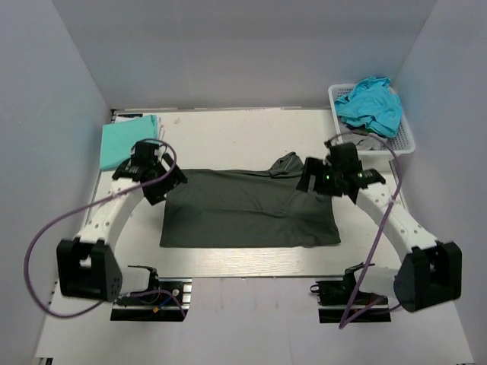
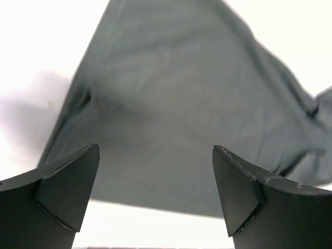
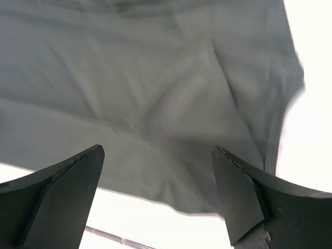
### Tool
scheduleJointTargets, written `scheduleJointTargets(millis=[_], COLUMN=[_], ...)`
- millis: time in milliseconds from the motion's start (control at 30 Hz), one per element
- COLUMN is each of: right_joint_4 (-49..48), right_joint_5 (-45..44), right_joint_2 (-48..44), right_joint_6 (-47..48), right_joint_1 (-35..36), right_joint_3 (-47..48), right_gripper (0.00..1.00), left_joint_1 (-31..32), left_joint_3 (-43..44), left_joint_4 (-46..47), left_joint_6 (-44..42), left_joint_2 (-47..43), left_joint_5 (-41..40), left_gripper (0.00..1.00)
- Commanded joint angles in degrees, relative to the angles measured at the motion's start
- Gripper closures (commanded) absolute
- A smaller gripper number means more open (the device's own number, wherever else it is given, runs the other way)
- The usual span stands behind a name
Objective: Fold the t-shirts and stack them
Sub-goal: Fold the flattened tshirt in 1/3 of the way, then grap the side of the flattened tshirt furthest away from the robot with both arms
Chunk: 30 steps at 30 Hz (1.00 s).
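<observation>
Left hand (image 1: 169, 185): released, its two fingers (image 2: 67, 187) spread wide with nothing between them. It hangs over the left edge of the charcoal shirt (image 1: 243, 217).
Right hand (image 1: 307, 182): also released, fingers (image 3: 244, 192) wide apart and gripping nothing. It sits over the shirt's upper right corner.
Contact: the wrist views are soft and blurred, but neither hand's fingertips touch the cloth.
Charcoal shirt: spread fairly flat on the table (image 1: 228, 129), lying between the two hands and reaching under both. From the left hand (image 2: 155, 149) the cloth (image 2: 171, 93) fills the view ahead, its near edge just past the fingertips. From the right hand (image 3: 158, 149) the cloth (image 3: 129, 78) shows soft creases, with its edge dropping away on the hand's right.
Bunched sleeve (image 1: 285, 163): a small raised fold of the same shirt, just beside the right hand on its left.
Mint-green shirt (image 1: 125, 141): folded on the table beyond the left hand, towards its left, apart from the charcoal one.
Teal shirt (image 1: 370, 103): crumpled in the basket (image 1: 405, 141), beyond the right hand and to its right.
Basket: white lattice, at the table's far right corner.
</observation>
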<state>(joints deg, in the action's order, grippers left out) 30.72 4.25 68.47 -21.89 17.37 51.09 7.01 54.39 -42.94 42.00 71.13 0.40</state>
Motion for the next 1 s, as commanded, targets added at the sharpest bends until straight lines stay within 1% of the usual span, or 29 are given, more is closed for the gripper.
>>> scheduleJointTargets(millis=[0, 33, 67, 100, 133, 167, 200, 233, 267, 300, 333, 400, 433, 533, 600, 700, 733, 800, 833, 867, 933, 967], right_joint_4=[-4.96, -6.19, -6.20, -6.37, -5.85, -5.24, -3.75, -2.43, 0.02, 1.87, 2.41, 3.55, 3.82, 5.05, 5.05, 2.78, 2.42, 2.24, 2.33, 2.41, 2.76, 2.68], right_joint_5=[-1.35, -1.87, -2.49, -3.36, -3.98, -6.86, -7.50, -7.85, -8.03, -8.47, -8.64, -7.60, -7.42, -7.15, -7.50, -6.98, -6.45, -6.10, -5.49, -5.39, -4.87, -4.95], right_joint_2=[7.18, 10.51, 12.20, 15.96, 20.00, 24.65, 27.22, 34.64, 37.15, 39.35, 45.47, 48.59, 53.04, 57.47, 60.45, 62.40, 62.75, 64.24, 64.51, 64.95, 65.04, 65.04], right_joint_6=[1.76, 1.94, 1.94, 1.94, 2.11, 2.11, 2.11, 2.38, 2.29, 2.20, 2.20, 2.90, 2.91, 3.34, 3.35, 3.26, 3.34, 3.34, 3.00, 2.91, 2.64, 2.38], right_joint_1=[-0.05, -0.05, -0.14, -0.23, -0.31, -0.58, -0.84, -0.84, -1.02, -1.10, -1.45, -1.37, -1.54, -1.63, -1.63, -1.72, -1.89, -1.98, -1.90, -1.98, -1.98, -1.90], right_joint_3=[8.22, 9.63, 11.21, 16.62, 18.41, 22.61, 27.00, 32.26, 34.75, 39.22, 43.52, 47.07, 52.30, 58.92, 60.87, 61.15, 61.15, 61.32, 61.32, 61.41, 60.80, 60.27], right_gripper=[0.10, 0.10, 0.10, 0.10, 0.10, 0.10, 0.10, 0.10, 0.10, 0.10, 0.10, 0.10, 0.10, 0.10, 0.10, 0.10, 0.10, 0.10, 0.10, 0.11, 0.15, 0.20], left_joint_1=[-0.59, -0.59, -0.59, -0.59, -1.11, -1.12, -1.73, -1.73, -1.73, -2.34, -2.87, -3.48, -3.49, -4.02, -4.54, -4.54, -4.54, -4.54, -4.54, -4.54, -4.54, -4.54], left_joint_3=[6.15, 10.26, 12.04, 13.79, 16.94, 18.46, 21.34, 22.68, 23.73, 25.92, 26.90, 28.66, 29.19, 30.69, 31.30, 30.69, 30.69, 29.46, 29.46, 29.46, 28.93, 28.32], left_joint_4=[1.72, 1.02, 1.01, 0.49, 0.49, -0.04, -0.04, -0.04, -0.04, 0.48, 0.49, 2.32, 3.20, 5.05, 5.06, 5.06, 5.67, 6.80, 6.81, 7.34, 7.34, 7.34], left_joint_6=[-0.69, -1.21, -1.83, -1.83, -1.83, -1.83, -1.83, -1.83, -1.83, -1.83, -1.83, -1.83, -1.83, -2.97, -3.50, -3.50, -4.20, -4.81, -4.82, -4.82, -4.82, -4.82], left_joint_2=[8.29, 10.93, 16.00, 18.49, 20.69, 22.80, 26.91, 28.78, 30.36, 31.95, 34.92, 37.31, 39.15, 41.62, 43.64, 44.88, 44.88, 45.50, 45.50, 45.50, 46.02, 46.02], left_joint_5=[-4.71, -5.76, -6.64, -8.04, -9.01, -10.32, -11.99, -12.61, -13.32, -13.32, -13.32, -12.80, -11.75, -9.81, -9.19, -8.67, -8.67, -8.14, -7.27, -7.26, -6.47, -5.86], left_gripper=[0.00, 0.00, 0.00, 0.00, 0.00, 0.00, 0.00, 0.00, 0.00, 0.00, 0.00, 0.01, 0.01, 0.05, 0.09, 0.10, 0.15, 0.19, 0.25, 0.28, 0.32, 0.38])
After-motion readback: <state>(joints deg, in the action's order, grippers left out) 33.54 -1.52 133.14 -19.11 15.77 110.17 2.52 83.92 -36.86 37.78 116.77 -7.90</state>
